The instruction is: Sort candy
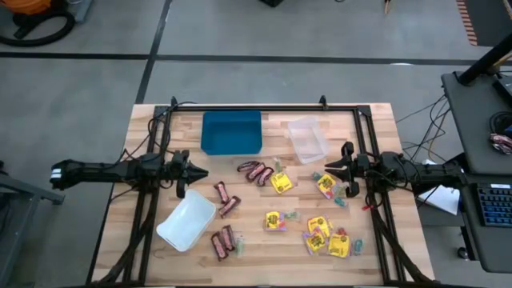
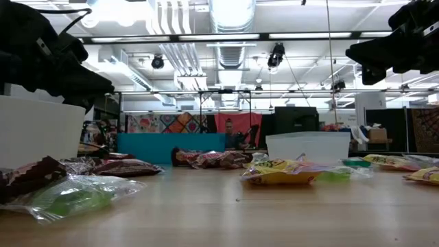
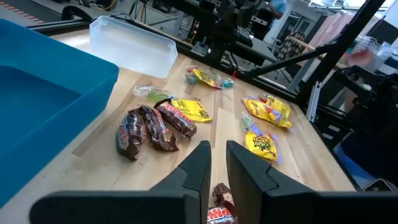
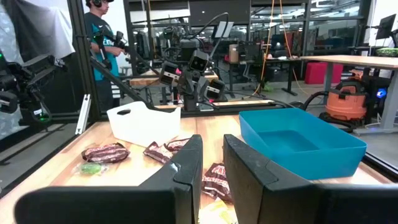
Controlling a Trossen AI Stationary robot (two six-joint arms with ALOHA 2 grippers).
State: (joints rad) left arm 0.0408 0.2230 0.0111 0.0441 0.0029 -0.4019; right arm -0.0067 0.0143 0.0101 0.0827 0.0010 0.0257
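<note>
The candy [image 1: 276,210] lies spread over the worktop [image 1: 376,128], light and crinkly, best pinched across each wrapper's middle, while the left tool [image 1: 202,173] and right tool [image 1: 328,166] hover empty, fingers slightly apart.

Back of table: you see the blue tray [image 1: 231,132] left of the clear tray [image 1: 307,138].
Front left: white tray [image 1: 186,221].
Middle and right: the candy [image 1: 278,218] lies scattered between the arms.
</note>
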